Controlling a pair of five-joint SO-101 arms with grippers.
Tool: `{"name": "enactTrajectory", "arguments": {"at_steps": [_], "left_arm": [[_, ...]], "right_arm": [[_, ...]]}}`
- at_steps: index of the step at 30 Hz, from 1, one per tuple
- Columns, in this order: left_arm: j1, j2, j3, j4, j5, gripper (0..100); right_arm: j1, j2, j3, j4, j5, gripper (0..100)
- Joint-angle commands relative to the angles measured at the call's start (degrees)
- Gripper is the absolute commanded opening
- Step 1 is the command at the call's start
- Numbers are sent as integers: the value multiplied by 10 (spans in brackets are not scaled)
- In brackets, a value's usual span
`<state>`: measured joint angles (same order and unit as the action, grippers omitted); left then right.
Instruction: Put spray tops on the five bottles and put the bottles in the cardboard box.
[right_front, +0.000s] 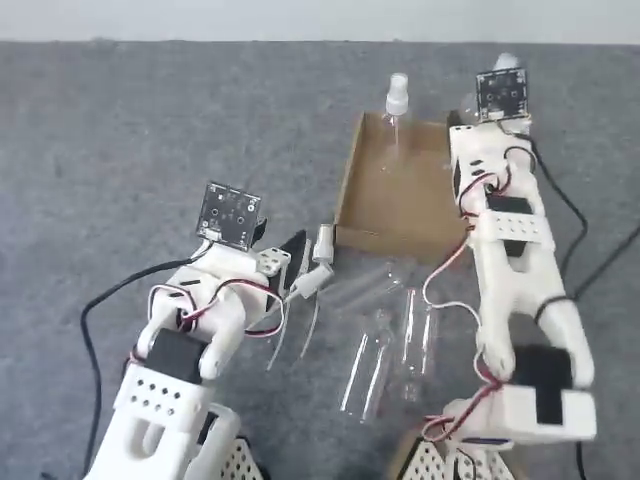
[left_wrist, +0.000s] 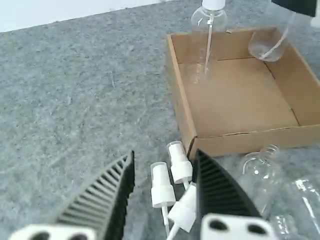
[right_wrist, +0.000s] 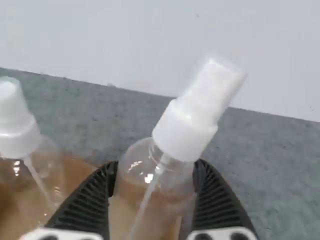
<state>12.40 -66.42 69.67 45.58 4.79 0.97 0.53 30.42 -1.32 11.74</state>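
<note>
The left gripper (left_wrist: 164, 154) stands open, with three loose spray tops (left_wrist: 172, 185) lying between its jaws. Uncapped bottles (right_front: 390, 350) lie at its 4 o'clock. The cardboard box (right_front: 345, 190), at its 2 o'clock, holds one standing capped bottle (right_front: 397, 110). At the box's 1 o'clock corner, the right gripper (right_wrist: 155, 170) clamps a second capped bottle (right_wrist: 150, 192).
</note>
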Motion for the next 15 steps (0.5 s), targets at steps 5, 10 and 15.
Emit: {"name": "enactTrajectory", "arguments": {"at_steps": [5,10,15], "left_arm": [[-2,-11,-1,-2,-5,170],[-2,-11,-1,-1,-5,170],[-2,-11,-1,-1,-5,170]], "right_arm": [[0,65,-44,-56,30,6],[0,108,-77,-58,28,6],[0,138,-90,-90,28,6]]}}
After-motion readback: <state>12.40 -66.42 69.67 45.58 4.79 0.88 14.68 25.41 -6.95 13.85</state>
